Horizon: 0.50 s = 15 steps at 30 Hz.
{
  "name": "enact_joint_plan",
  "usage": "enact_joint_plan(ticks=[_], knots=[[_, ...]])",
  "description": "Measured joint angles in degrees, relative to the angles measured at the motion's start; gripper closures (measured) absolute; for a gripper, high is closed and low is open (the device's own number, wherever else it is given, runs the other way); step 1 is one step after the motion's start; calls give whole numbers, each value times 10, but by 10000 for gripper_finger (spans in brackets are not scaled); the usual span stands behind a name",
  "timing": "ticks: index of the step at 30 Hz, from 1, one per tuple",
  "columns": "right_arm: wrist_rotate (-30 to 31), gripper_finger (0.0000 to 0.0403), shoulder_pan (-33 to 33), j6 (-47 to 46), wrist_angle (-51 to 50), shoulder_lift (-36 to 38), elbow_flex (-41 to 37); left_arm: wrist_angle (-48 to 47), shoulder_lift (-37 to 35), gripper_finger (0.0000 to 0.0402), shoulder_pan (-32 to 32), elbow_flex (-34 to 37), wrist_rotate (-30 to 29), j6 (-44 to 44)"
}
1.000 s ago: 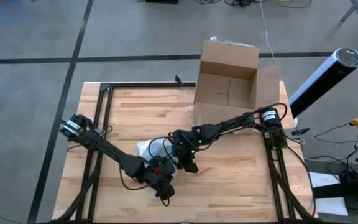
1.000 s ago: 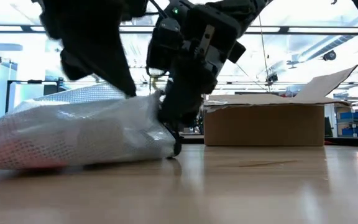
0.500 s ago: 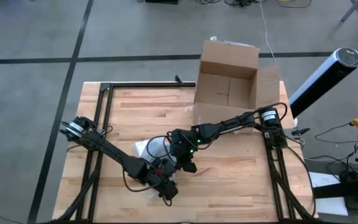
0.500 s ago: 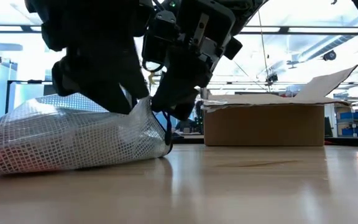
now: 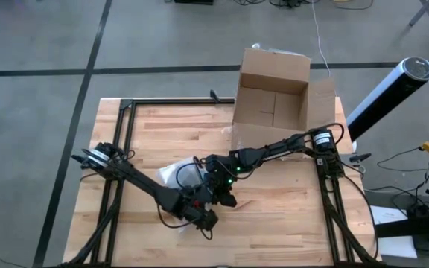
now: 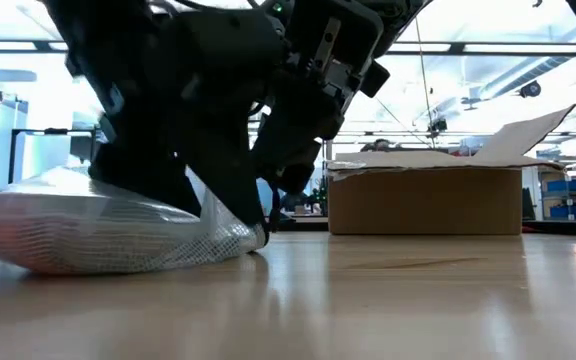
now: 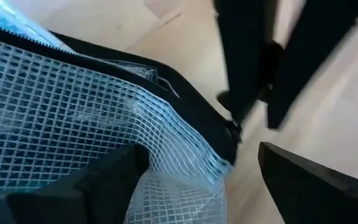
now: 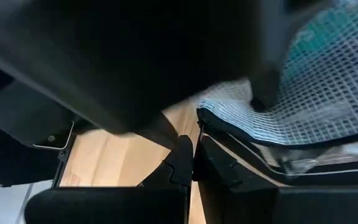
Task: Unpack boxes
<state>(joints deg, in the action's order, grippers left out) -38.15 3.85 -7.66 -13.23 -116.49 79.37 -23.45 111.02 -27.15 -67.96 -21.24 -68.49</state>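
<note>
A translucent mesh zip pouch (image 5: 176, 176) lies flat on the wooden table (image 5: 289, 216), left of centre, and also shows in the low view (image 6: 98, 235). My left gripper (image 7: 201, 155) is open over the pouch's zip-end corner, one finger on the mesh and the other beyond the pouch's end. My right gripper (image 8: 189, 149) is shut at the end of the pouch's black zip edge. The brown cardboard box (image 5: 272, 97) stands open at the table's far edge, untouched. My left gripper comes from above, slanting down. One finger (image 7: 86, 183) lies on the pouch's mesh face near the zip-end corner (image 7: 166, 168). The other finger (image 7: 303, 183) stands over bare wood past the pouch's end. The pouch lies flattened on the table beneath it. My right gripper pinches the end of the black zip edge (image 7: 232, 127) between its shut fingertips. It slants down from the table's right side. Exactly what small piece sits between the tips I cannot tell. The pouch rests on the table.
The box (image 6: 423, 198) has its flaps up at the far right. A dark metal frame (image 5: 125, 112) borders the table's left and far sides. A grey cylinder (image 5: 389, 93) stands beyond the right edge. Bare wood lies near and right of the grippers.
My left gripper has opened, letting go of the pouch, and has sunk and rolled onto it. The pouch's raised end has dropped and now lies flatter on the table. My right gripper has kept still and shut.
</note>
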Motion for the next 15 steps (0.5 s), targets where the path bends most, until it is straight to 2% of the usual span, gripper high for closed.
enact_joint_plan(ticks=[3,5,8,11,12,15], knots=[[-3,403,2,0,-1,0,0,-1,7,96,4,0,-5,2],[-5,403,2,0,-2,0,0,-4,7,126,5,1,-11,5],[-9,403,2,0,-1,0,0,-9,6,221,7,-2,-12,9],[-17,403,3,1,-1,0,0,-12,9,350,7,-18,-2,49],[-20,403,3,1,-1,0,0,-11,9,374,7,-25,4,68],[-20,403,3,5,1,1,0,-9,8,396,5,-47,17,116]])
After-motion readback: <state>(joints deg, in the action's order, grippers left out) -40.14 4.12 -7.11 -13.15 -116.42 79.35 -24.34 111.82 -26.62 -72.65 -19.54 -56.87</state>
